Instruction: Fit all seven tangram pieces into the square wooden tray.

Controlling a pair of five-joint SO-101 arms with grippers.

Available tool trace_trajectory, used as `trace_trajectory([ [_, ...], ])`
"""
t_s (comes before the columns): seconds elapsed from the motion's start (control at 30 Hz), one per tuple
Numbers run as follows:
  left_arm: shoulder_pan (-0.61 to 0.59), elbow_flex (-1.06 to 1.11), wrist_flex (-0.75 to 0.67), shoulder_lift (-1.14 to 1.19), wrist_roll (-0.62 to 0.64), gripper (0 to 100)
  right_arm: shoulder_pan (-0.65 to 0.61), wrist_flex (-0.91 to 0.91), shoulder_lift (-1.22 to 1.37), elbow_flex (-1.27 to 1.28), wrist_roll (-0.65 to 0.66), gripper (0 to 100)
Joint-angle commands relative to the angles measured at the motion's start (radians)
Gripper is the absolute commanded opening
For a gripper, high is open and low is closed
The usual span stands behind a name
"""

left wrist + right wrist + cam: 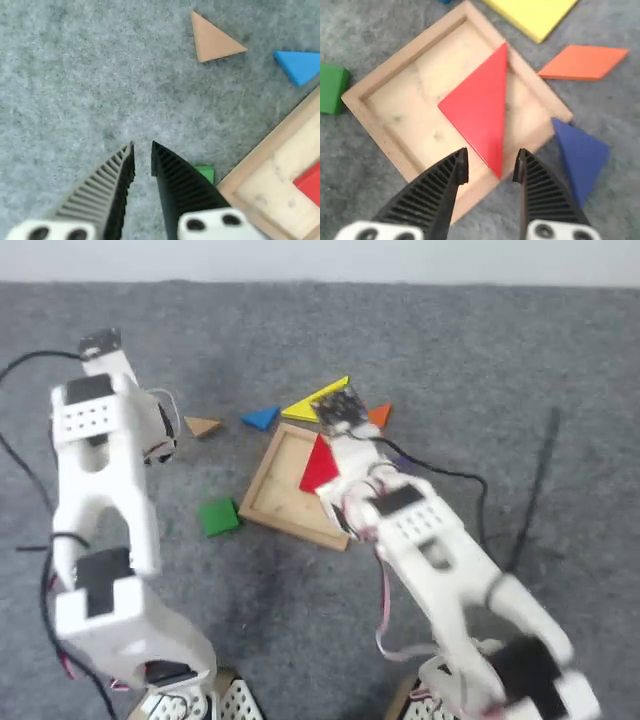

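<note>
Tray [405, 47] holds the red triangle [480, 110], tip apparently overlapping the rim; right pincer [490, 165] spread above, left pincer [142, 145] barely parted.

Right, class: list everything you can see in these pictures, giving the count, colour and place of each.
wooden tray: one, pale wood, mid-carpet
red triangle: one, red, in the tray, one corner at its rim
yellow triangle: one, yellow, beyond the tray
orange parallelogram: one, orange, beside the yellow triangle
light blue triangle: one, light blue, between the yellow and tan triangles
dark blue triangle: one, dark blue, by a tray corner
tan triangle: one, tan, on the carpet
green square: one, green, beside the tray
carpet: one, grey, under everything
left claw: one, grey and black, slightly open over bare carpet
right claw: one, black, open over the red triangle
</note>
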Motion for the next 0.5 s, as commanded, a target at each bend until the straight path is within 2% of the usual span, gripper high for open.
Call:
trace_trajectory([
  [0.0, -0.006, 0.226, -0.183, -0.212, 0.015, 6, -0.030, 0.085, 0.145, -0.216, 0.068, 16.8],
  [0.17, -0.038, 0.605, -0.615, -0.451, 0.021, 9, -0.091, 0.154, 0.239, -0.348, 0.048, 16.7],
  [0.3, -0.140, 0.805, -0.902, -0.528, 0.072, 17, -0.091, 0.153, 0.274, -0.416, -0.121, 16.7],
  [0.37, -0.175, 0.837, -0.974, -0.534, 0.112, 16, -0.087, 0.151, 0.311, -0.451, -0.183, 16.7],
  [0.47, -0.180, 0.840, -0.982, -0.535, 0.123, 15, -0.071, 0.130, 0.381, -0.502, -0.233, 16.9],
])
